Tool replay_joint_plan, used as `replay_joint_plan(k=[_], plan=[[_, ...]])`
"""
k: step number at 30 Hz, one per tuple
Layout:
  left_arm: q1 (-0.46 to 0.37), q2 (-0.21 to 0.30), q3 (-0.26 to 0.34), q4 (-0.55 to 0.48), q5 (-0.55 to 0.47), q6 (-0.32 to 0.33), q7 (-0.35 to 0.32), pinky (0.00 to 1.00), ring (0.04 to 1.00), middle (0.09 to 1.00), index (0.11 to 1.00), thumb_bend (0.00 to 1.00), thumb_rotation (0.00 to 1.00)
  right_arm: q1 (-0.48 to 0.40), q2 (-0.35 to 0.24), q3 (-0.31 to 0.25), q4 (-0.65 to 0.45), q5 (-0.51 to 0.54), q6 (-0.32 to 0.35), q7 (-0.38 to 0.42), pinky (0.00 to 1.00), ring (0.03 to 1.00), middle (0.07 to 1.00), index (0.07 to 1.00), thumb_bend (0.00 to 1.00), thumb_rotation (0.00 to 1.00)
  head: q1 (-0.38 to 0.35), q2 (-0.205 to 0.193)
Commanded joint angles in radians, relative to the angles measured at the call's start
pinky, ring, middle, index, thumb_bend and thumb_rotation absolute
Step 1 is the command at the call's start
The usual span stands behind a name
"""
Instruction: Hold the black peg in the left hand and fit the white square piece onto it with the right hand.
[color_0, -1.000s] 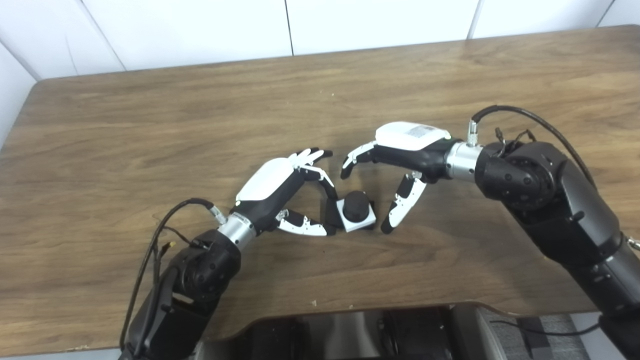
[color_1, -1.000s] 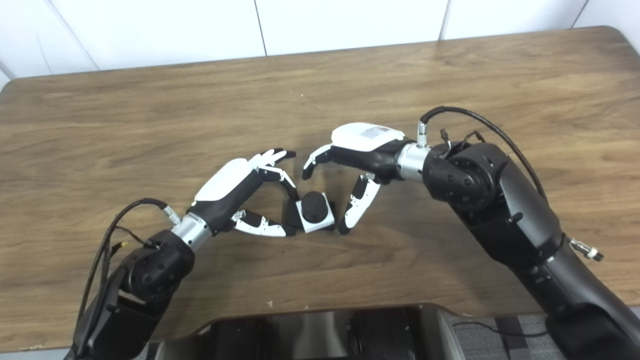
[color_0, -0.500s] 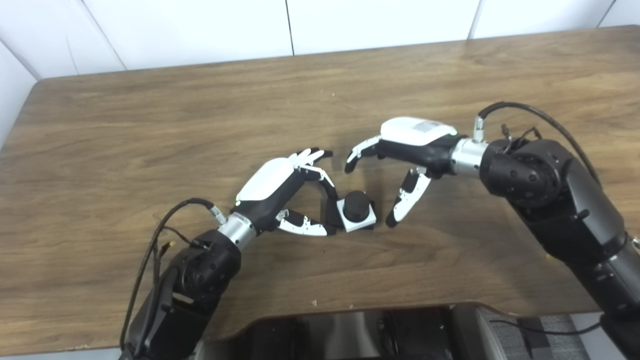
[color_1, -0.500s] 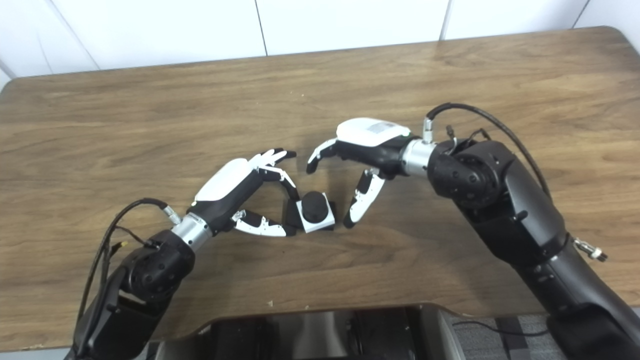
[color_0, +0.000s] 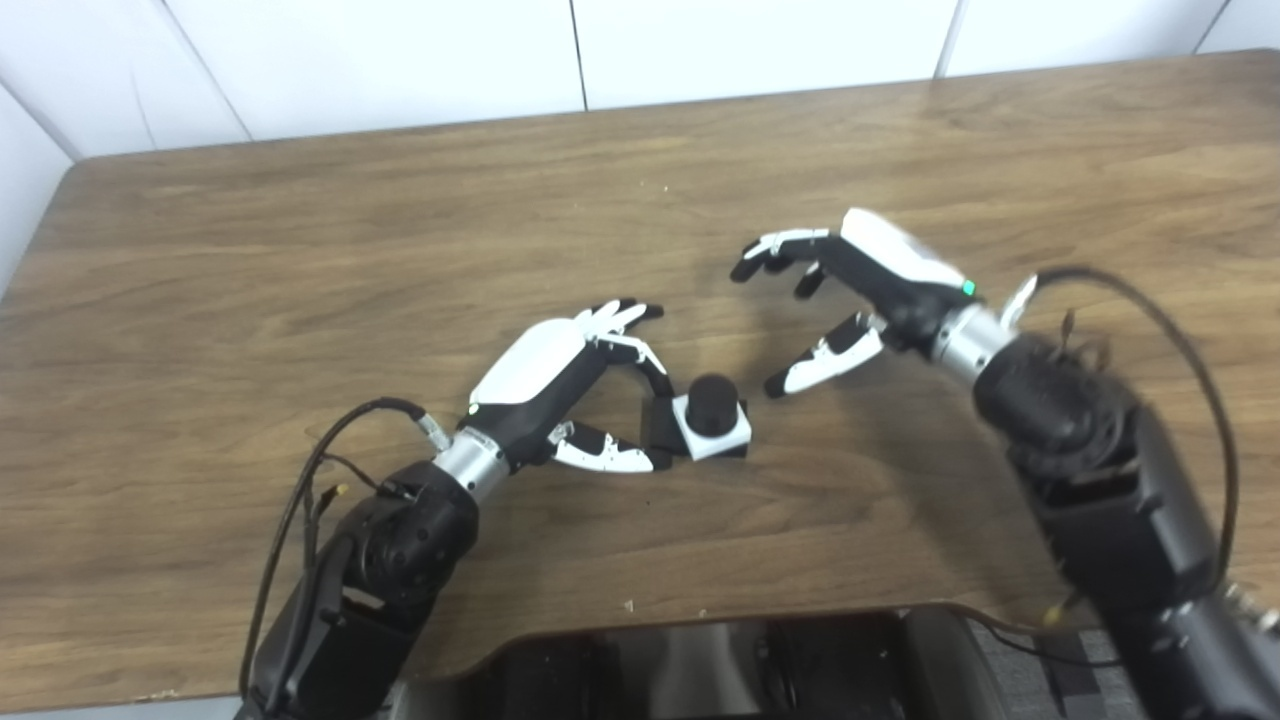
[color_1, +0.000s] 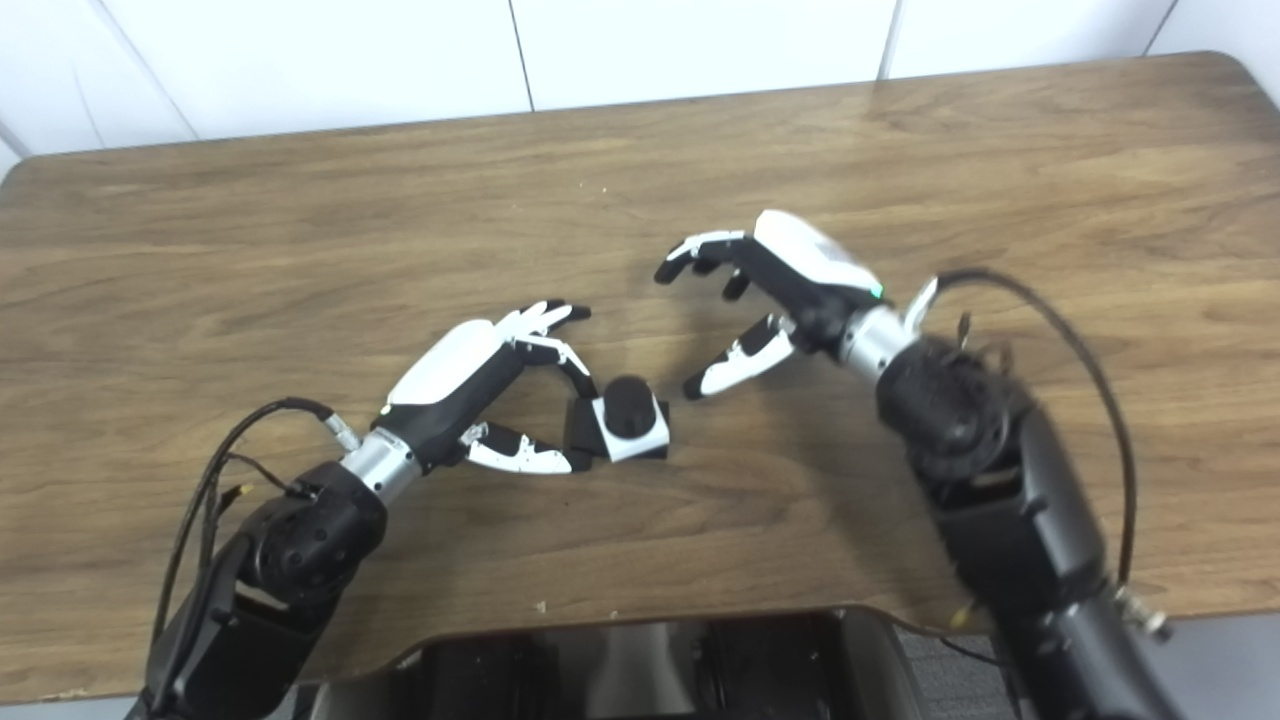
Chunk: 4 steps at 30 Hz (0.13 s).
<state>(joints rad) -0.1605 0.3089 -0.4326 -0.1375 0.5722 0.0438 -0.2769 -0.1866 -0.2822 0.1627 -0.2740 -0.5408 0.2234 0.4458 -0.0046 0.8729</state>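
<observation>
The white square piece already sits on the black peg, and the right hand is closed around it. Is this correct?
Not quite. The white square piece does sit on the black peg, but in the left eye view the right hand is open and apart from it.

Table (color_0: 300, 250) filled most of the frame, its near edge along the bottom. Square piece (color_0: 722, 436) sat on it just below and right of centre, with the peg (color_0: 712, 397) standing up through it (base block (color_0: 662, 432) touching the piece's left side). Left hand (color_0: 560, 385) lay directly left of that block, fingers (color_0: 655, 372) curled round it. Right hand (color_0: 860, 290) was up and to the right of the assembly, apart from it, thumb tip (color_0: 778, 384) nearest the piece.
</observation>
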Motion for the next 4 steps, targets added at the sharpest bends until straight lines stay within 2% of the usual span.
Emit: replay_joint_plan(k=[1, 4], plan=[[0.003, 0.014, -0.006, 0.03, 0.045, 0.01, -0.012, 1.0, 1.0, 0.958, 0.715, 0.8, 0.28, 0.0, 0.02, -0.027, -0.011, 0.03, -0.042, -0.086, 0.78, 0.851, 0.833, 0.74, 0.69, 0.14, -0.002, -0.007], [0.002, 0.011, 0.005, 0.042, 0.045, 0.004, 0.002, 1.0, 1.0, 0.949, 0.779, 0.81, 0.28, 0.033, 0.048, -0.033, 0.006, 0.033, -0.069, -0.156, 0.78, 0.844, 0.823, 0.744, 0.67, 0.13, -0.005, -0.022]])
